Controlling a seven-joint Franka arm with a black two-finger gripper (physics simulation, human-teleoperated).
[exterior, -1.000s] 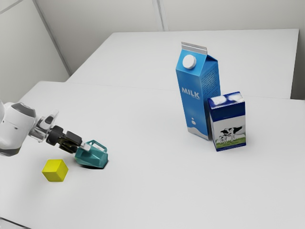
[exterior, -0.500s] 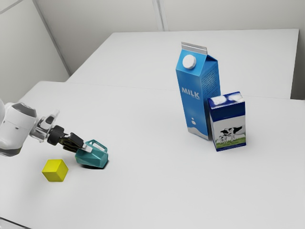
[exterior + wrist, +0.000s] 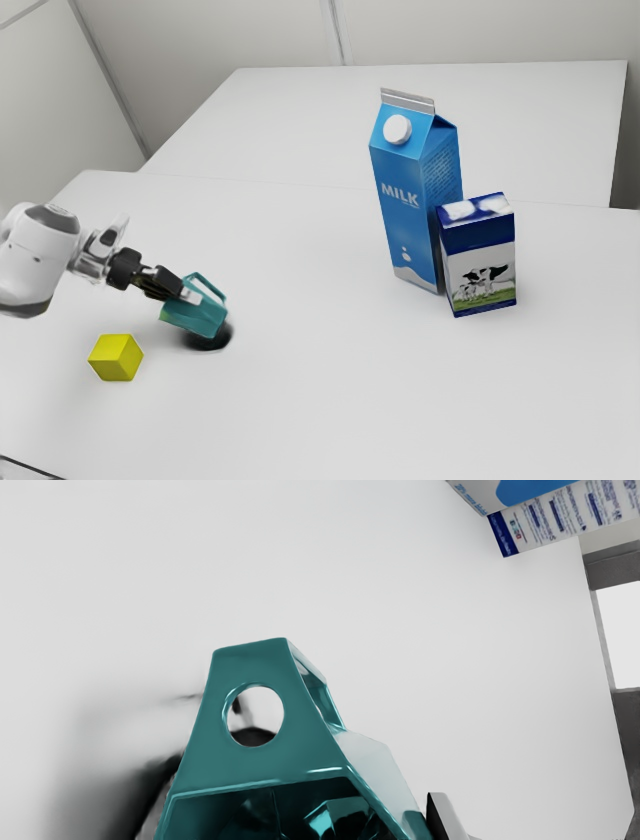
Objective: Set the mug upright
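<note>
The wrist view looks into the dark hollow of the glossy, faceted teal mug (image 3: 203, 315) and onto its handle (image 3: 250, 667), pierced by a round hole; the exterior view gives the tilted body from the side, the black two-finger gripper (image 3: 190, 294) clamped on it, and a yellow cube (image 3: 115, 358) near it. A tall blue milk carton (image 3: 414, 190) and a smaller blue-and-white carton with cows (image 3: 480, 255) stand on the smooth white table (image 3: 330, 400), with pale grey walls (image 3: 200, 35) beyond. The mug leans above a dark shadow, bright glints along its rim
</note>
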